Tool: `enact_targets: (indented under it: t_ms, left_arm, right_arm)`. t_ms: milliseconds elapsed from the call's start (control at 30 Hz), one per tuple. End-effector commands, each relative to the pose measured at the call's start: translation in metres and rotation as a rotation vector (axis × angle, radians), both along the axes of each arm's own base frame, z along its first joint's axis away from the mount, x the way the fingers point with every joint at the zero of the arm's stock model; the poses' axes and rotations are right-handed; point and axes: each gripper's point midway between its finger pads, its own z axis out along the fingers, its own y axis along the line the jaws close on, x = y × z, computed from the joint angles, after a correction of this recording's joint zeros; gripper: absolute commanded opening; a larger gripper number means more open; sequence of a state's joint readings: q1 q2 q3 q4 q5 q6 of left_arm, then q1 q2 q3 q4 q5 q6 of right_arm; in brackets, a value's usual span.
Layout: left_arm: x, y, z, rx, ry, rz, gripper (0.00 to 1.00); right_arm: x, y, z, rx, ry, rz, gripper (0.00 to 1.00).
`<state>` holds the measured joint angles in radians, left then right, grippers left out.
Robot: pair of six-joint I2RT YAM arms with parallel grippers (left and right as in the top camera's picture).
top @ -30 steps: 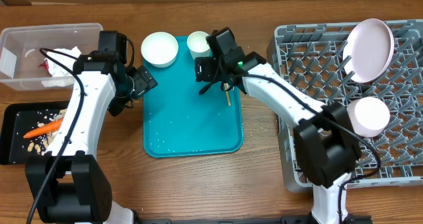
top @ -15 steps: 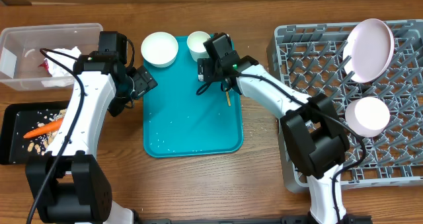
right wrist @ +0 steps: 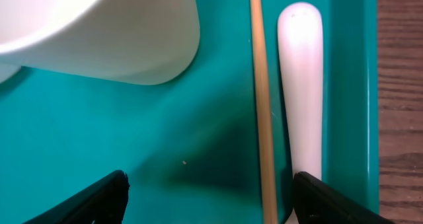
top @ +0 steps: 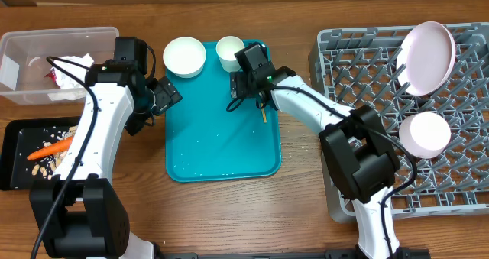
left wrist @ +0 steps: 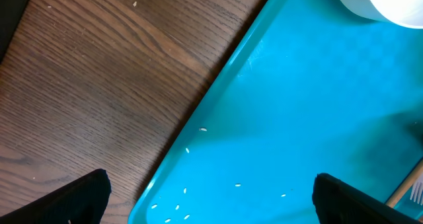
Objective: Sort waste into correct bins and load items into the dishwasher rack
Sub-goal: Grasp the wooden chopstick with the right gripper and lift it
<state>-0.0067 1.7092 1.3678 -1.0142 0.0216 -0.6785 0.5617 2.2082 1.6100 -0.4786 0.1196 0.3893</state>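
While the right gripper (right wrist: pixel 211 207) hangs spread over the chopstick (right wrist: pixel 261 105), a white handle (right wrist: pixel 301 85) at 3 o'clock crowds it — closing could pinch both.

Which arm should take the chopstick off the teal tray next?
Right. The right tool hangs open over the chopstick beside the cup; the left tool, also open, sits over the opposite edge of the tray.

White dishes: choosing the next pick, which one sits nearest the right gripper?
The small cup on the teal tray; the bowl beside it and the racked plate lie farther.
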Motion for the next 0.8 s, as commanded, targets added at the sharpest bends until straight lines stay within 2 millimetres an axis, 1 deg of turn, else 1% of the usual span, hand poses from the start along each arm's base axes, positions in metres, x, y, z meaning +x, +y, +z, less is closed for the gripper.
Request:
enact_targets:
  t_ms: [0,400,567,633,767]
  left_arm:
    - [-0.002,-0.001,0.002,0.014,-0.006,-0.007,1.0]
    - [-0.002,-0.001,0.002,0.014,-0.006,-0.007,1.0]
    - [-0.002,-0.001,0.002,0.014,-0.004,-0.007,1.0]
    - [-0.002,-0.001,0.002,0.013,-0.004,-0.007,1.0]
    - [-0.002,-0.001,0.002,0.013,-0.003,-0.007,1.0]
  right_arm:
    - [0.003,-0.001,-0.006,-0.007,0.002,-0.014,0.82]
    - [0.0,0.001,-0.01,0.01,0.025,-0.023,0.82]
    - [-0.007,0.002,-0.014,0.005,0.051,-0.016,0.72]
    - [-0.011,0.005,-0.015,-0.001,0.06,-0.009,0.71]
    - [-0.017,0.009,-0.017,-0.01,0.071,0.004,0.7]
